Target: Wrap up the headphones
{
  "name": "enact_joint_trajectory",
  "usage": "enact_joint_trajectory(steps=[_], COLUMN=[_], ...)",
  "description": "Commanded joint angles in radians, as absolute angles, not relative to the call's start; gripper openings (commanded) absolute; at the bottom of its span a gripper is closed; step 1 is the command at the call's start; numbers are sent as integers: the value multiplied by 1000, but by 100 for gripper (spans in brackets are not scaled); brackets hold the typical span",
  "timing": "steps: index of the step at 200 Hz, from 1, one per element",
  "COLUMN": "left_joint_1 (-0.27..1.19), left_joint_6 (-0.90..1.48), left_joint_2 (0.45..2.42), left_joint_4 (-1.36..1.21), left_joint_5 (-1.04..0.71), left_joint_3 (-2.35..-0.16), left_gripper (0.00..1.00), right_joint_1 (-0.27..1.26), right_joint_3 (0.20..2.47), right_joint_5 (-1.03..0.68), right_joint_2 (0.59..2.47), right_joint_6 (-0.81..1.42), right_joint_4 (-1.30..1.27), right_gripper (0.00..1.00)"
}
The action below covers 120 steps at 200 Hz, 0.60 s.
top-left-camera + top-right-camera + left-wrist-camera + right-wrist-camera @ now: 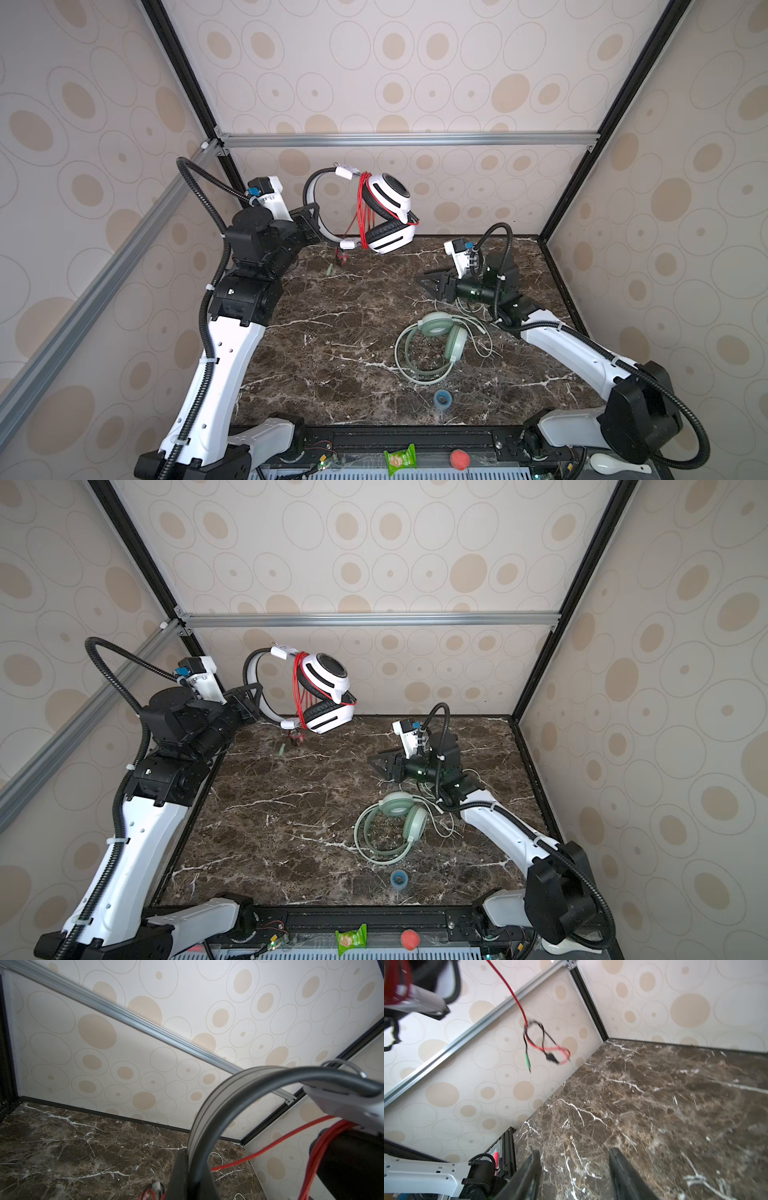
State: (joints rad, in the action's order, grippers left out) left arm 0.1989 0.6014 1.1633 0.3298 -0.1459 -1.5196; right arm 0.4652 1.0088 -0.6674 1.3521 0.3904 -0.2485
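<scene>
OP: Left tool (190,1159) of mine is clamped tight on the headband (207,1109) of the white-and-black headphones (388,208). It's holding them in the air above the far edge of the counter (332,332), toward my left side. Right tool (575,1159) hangs empty, jaws apart, well above the counter near the mint green headphones (436,328). Handling tips?

Reply: That band looks like stiff plastic, so it's your handle, good call. Cups are glossy white shells with black cushions. They're probably slippery and likely to swivel, so I'd leave them alone. What's the red cable (365,208) like?

OP: Thin and floppy. Several loops run from one end of the band to the other, just beside the cups. The tail dangles below with a green plug (527,1061) and a couple of blurry ones. Looks light.

Reply: Then pinch the tail just above the plugs, gently, or I'd bet it slips or kinks. The mint pair lies flat on the counter with its cups together and its pale cable (481,330) loose beside it. Same deal there, I reckon: hold the band, feed the cord.
</scene>
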Motion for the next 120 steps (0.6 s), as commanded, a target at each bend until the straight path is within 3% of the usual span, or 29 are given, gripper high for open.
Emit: enact_joint_trajectory(steps=[1, 57, 120], left_joint_1=[185, 183, 183], left_joint_6=[620, 662, 702], left_joint_2=[1150, 1186, 1213], left_joint_4=[245, 159, 104], left_joint_5=[-231, -501, -603], left_joint_3=[-1571, -1543, -1542], left_gripper=[0, 0, 0], right_joint_1=[463, 460, 467], right_joint_3=[1113, 1264, 1318], right_joint_5=[-759, -884, -954], right_joint_2=[1398, 1491, 1575], right_joint_6=[312, 215, 196], right_joint_4=[-183, -56, -54], right_gripper=[56, 56, 51])
